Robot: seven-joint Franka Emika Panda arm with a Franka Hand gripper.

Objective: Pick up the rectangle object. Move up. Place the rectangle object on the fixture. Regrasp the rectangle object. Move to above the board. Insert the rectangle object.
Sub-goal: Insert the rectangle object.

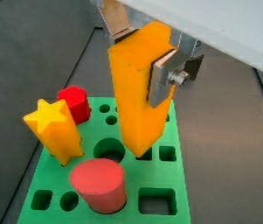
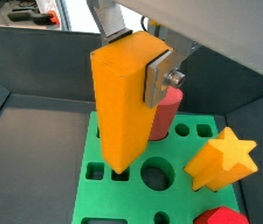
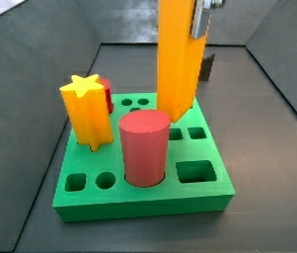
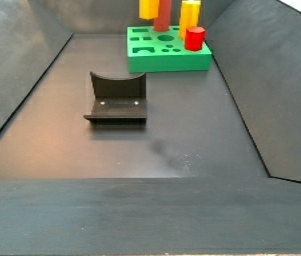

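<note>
Gripping the rectangle object (image 1: 138, 87), the pincer (image 1: 145, 54) hangs over the board (image 1: 51, 182).

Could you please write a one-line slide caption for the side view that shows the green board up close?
Gripper lowers the rectangle object into the board.

- A dark grey matte floor (image 4: 180, 150) lies well below the gripper (image 1: 143, 59) and its fingers (image 1: 162, 77), with a faint pale smudge on it.
- Sloping dark walls (image 4: 19, 90) stand on every side of the fingers.
- Past the wall's rim behind the fingers, a wrist view shows a bright, blurred strip (image 2: 29, 10).
- The light is soft and even.
</note>
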